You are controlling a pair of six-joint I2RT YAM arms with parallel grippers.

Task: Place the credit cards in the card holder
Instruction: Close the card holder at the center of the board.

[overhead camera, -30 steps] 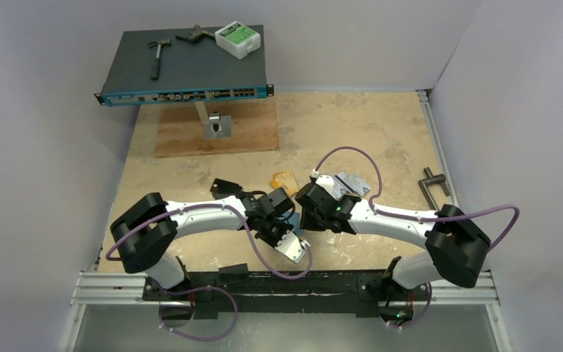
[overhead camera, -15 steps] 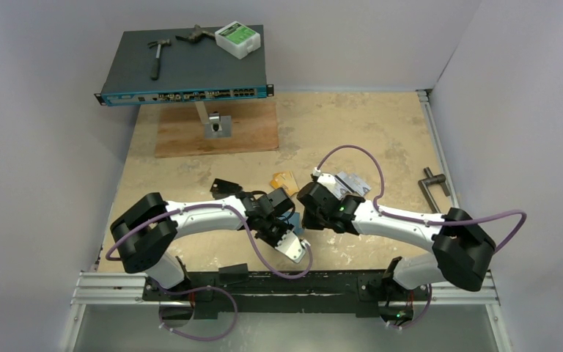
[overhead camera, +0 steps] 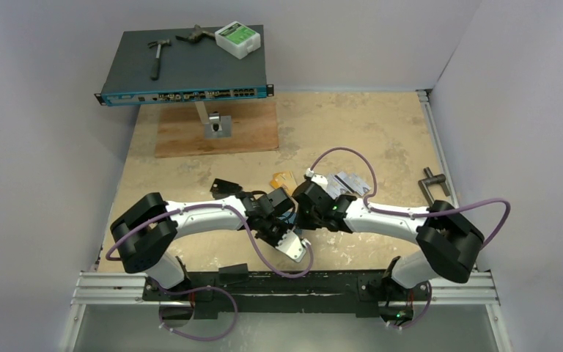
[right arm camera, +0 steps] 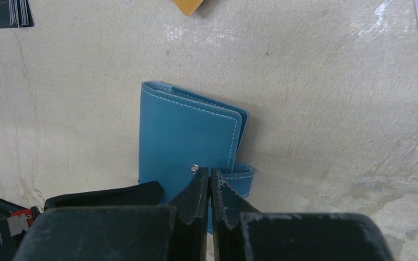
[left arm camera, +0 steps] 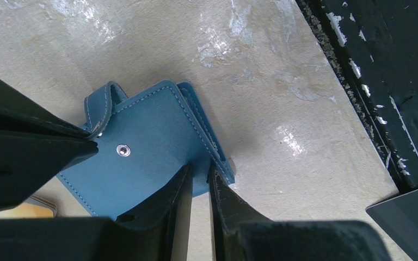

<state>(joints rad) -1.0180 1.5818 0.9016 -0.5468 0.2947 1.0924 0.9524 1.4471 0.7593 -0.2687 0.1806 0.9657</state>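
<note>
One card holder (left arm camera: 147,141) folded shut, left pincer (left arm camera: 198,176) gripping its edge, right pincer (right arm camera: 207,176) closed tight against it

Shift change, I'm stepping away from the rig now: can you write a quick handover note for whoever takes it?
Left gripper: shut on one edge of the card holder.
Right gripper: shut, tips by the snap stud; whether it pinches anything cannot be told.
Holder: folded, flat on the table, between the arms.
Cards: orange-gold card and silver-grey cards lie on the table beyond it.
Done: no card seen in the holder.
Left: open it, insert the cards.
</note>
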